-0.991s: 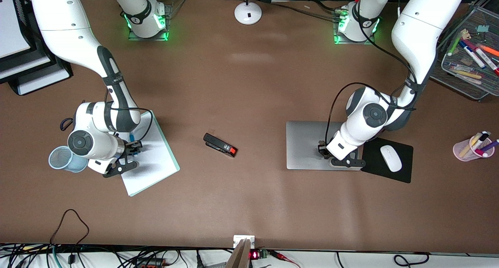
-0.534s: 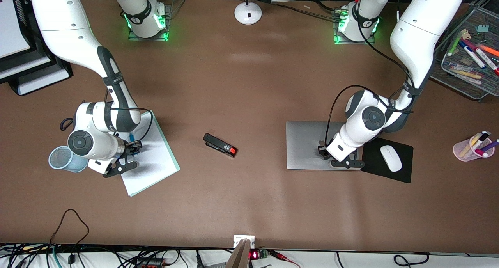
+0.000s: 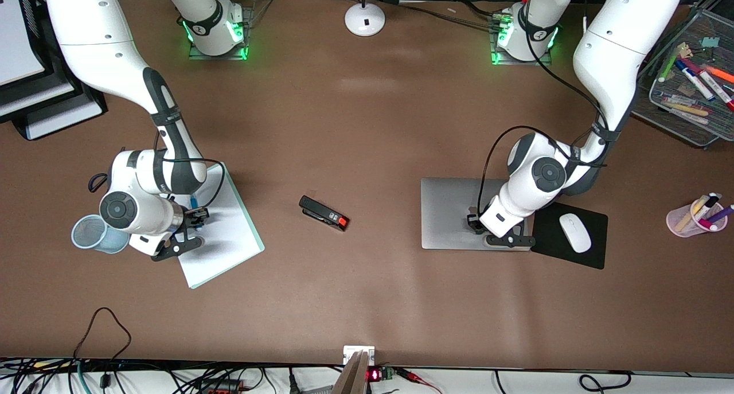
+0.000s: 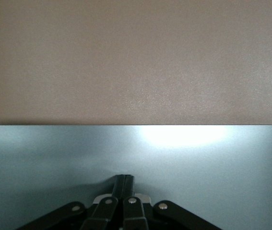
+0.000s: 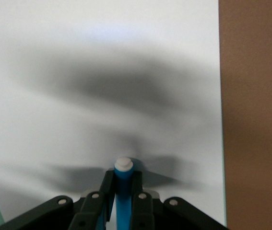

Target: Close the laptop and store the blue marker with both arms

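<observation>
Two arms: I see both of them down at the table, each one low over its own thing.
Laptop: the laptop (image 3: 453,213) lies shut and flat, lid up, at about 3 o'clock from the table's middle in my front view, toward the left arm's end.
Left gripper: the left gripper (image 3: 475,222) is on the lid; in the left wrist view its fingers (image 4: 124,184) are pressed together with nothing between them, tips on the silver lid (image 4: 136,158).
Blue marker: the blue marker (image 5: 122,184) is on the white clipboard (image 3: 221,227), at about 9 o'clock from the table's middle.
Right gripper: the right gripper (image 3: 195,216) is clenched on the blue marker; in the right wrist view the whitish end sticks out between the two fingers (image 5: 136,191).
Near things: a mesh cup (image 3: 94,233) stands beside the clipboard, at its 9 o'clock; a black mouse pad (image 3: 596,250) with a white mouse (image 3: 574,232) touches the laptop's edge; a black stapler (image 3: 324,213) lies between clipboard and laptop.
</observation>
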